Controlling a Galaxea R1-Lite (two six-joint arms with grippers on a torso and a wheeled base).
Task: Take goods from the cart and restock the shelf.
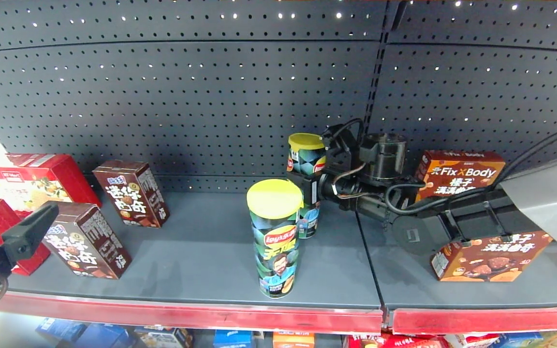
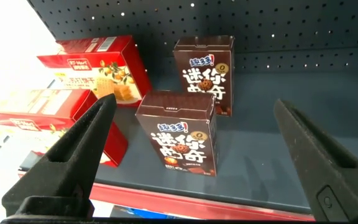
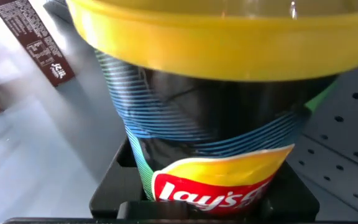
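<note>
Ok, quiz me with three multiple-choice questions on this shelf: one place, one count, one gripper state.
1. The held can in the right gripper sits where relative to the free can?
A. Behind it, nearer the pegboard
B. Before it, at the edge
C. On top of it
2. How many yellow-lidded cans are there?
A. One
B. Two
C. Four
3. The left gripper is:
A. Open, empty
B. Shut on a box
C. Shut on a can
Answers: A, it is farther back; B, two such cans show; A, its fingers stand apart, gripping nothing.
</note>
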